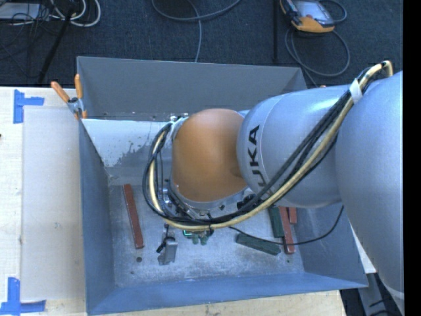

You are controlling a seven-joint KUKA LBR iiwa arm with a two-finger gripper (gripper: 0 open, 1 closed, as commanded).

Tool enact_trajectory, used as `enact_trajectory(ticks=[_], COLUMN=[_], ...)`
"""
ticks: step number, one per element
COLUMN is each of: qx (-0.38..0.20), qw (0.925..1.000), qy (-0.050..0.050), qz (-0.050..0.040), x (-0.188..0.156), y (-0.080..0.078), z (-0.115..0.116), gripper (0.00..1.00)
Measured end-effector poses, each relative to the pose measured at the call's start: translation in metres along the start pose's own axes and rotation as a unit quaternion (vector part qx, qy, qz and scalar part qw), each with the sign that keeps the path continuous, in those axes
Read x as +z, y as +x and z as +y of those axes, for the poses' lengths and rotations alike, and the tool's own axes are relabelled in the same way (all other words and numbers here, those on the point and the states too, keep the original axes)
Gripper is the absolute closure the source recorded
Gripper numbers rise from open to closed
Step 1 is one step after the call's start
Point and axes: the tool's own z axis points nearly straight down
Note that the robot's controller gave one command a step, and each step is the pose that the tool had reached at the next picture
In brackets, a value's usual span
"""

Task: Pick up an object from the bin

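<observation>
Reaching into the grey metal bin (pixel 99 242) from the right, hanging the gripper (pixel 187 237) over the lower-centre floor, between a long reddish-brown stick (pixel 133 216) left and a dark green flat strip (pixel 258 243) right, touching neither; concealing the pincer's state, cannot tell.

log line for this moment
gripper: low at bin centre | nearest: small grey piece | also near: brown stick, dark green strip | grasp: unclear

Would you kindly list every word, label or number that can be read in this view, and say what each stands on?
"UKA": dark letters running along the grey arm link, beside the orange cover; any letter before them is out of sight.
No readable marks on the brown stick or the other small things in the bin.
</observation>
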Motion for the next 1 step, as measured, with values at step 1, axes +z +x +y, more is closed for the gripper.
enact_trajectory(ticks=[1], qx=[0.095], qw=[0.9955], qy=[0.001], qz=[-0.0013], x=[0.0927], y=[-0.036], z=[-0.0739], gripper=[0.0])
